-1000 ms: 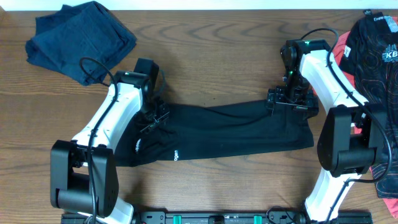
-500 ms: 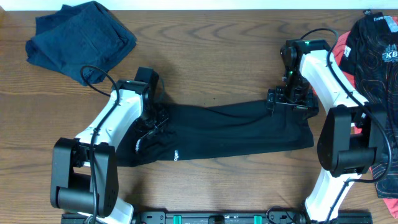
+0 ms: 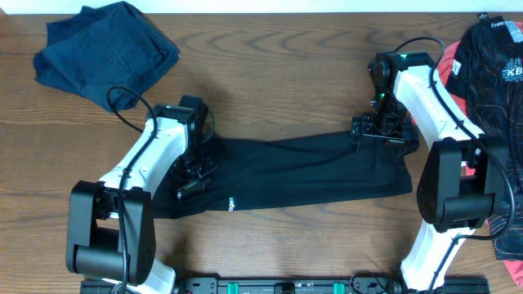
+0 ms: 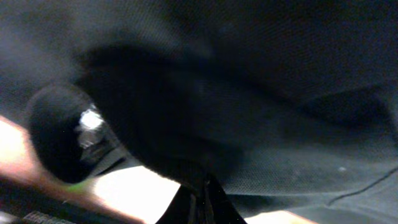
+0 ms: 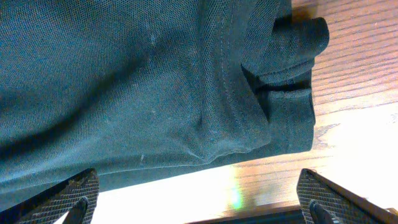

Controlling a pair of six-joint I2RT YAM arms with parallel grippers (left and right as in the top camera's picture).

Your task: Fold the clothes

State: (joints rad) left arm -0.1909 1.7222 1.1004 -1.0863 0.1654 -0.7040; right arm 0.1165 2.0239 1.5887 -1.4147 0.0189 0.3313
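Showing navy garment (image 3: 106, 49) bunched far left on surface (image 3: 278, 65) | clamping left gripper (image 3: 194, 167) tight on left end of black garment (image 3: 310, 167), spreading across mid-surface | hovering right gripper (image 3: 378, 132) spread wide above its upper right corner | showing black red-lined garment (image 3: 490, 61) far right

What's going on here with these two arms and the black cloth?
Two robot arms are folding clothes on a table. A black garment lies stretched between them. The left gripper is shut on its left end, while the right gripper sits open over the upper right edge, holding nothing. A navy garment lies at the far left corner, and a pile of other clothes sits at the right edge.
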